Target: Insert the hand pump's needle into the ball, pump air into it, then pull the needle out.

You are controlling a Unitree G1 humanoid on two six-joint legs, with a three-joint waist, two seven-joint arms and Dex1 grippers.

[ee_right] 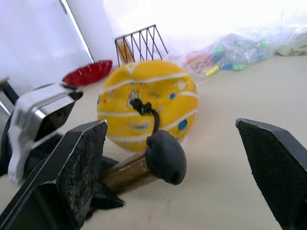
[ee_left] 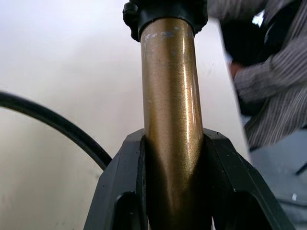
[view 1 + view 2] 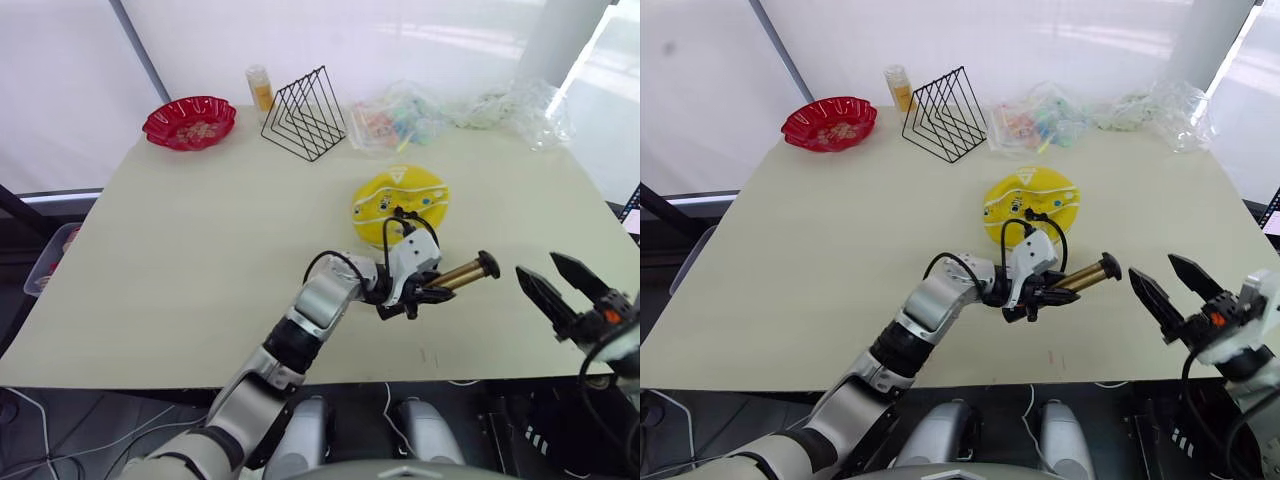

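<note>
One ball (image 3: pixel 400 204): yellow, round and inflated on the table (image 3: pixel 200 250), hose fitting plugged into its top
Hand pump (image 3: pixel 465 272): brass barrel clamped in left gripper (image 3: pixel 418 297) — just in front of the ball
Right gripper (image 3: pixel 563 284): fingers spread wide — near the pump's black end cap, apart from it

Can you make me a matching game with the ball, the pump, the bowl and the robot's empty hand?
Things:
1. ball
2. hand pump
3. red bowl
4. right gripper

Descriptions:
A. open, holding nothing
B. far left corner of the table
C. yellow, with the black hose plugged into it
D. gripped by the left gripper

Pairs: 1-C, 2-D, 3-B, 4-A
</note>
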